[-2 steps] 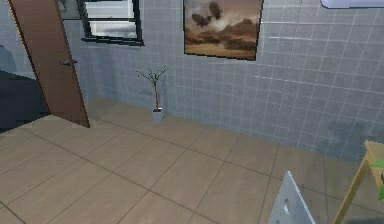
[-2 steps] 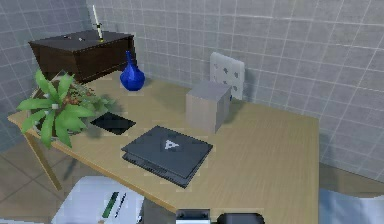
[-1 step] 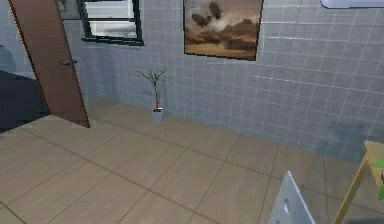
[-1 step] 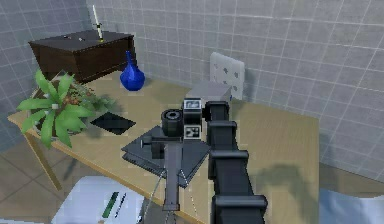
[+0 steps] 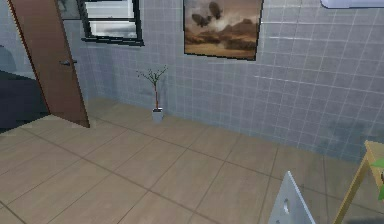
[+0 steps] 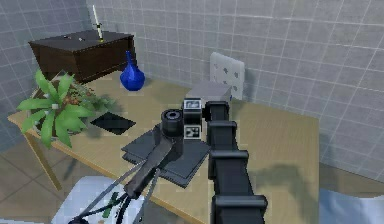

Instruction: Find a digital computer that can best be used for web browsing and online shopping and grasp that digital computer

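Observation:
A dark grey flat slab (image 6: 192, 162), which may be a closed laptop, lies on the wooden table (image 6: 275, 140) near its front edge. A smaller black flat thing (image 6: 110, 123) lies to its left beside a leafy plant. The arm (image 6: 228, 165) rises from the arm side view's bottom edge and crosses the table. The gripper's (image 6: 110, 203) dark body lies over the grey slab, and its thin fingers (image 6: 135, 182) run down-left past the table's edge. A pale seat lies behind the fingertips, so I cannot tell whether the gripper holds anything.
A green potted plant (image 6: 58, 105) and a blue vase (image 6: 131, 75) stand on the table; a white chair (image 6: 227, 75) and a dark cabinet (image 6: 80, 52) are beyond it. Ahead lie tiled floor (image 5: 150, 165), a brown door (image 5: 48, 55), a small potted twig (image 5: 156, 92) and a painting (image 5: 222, 27).

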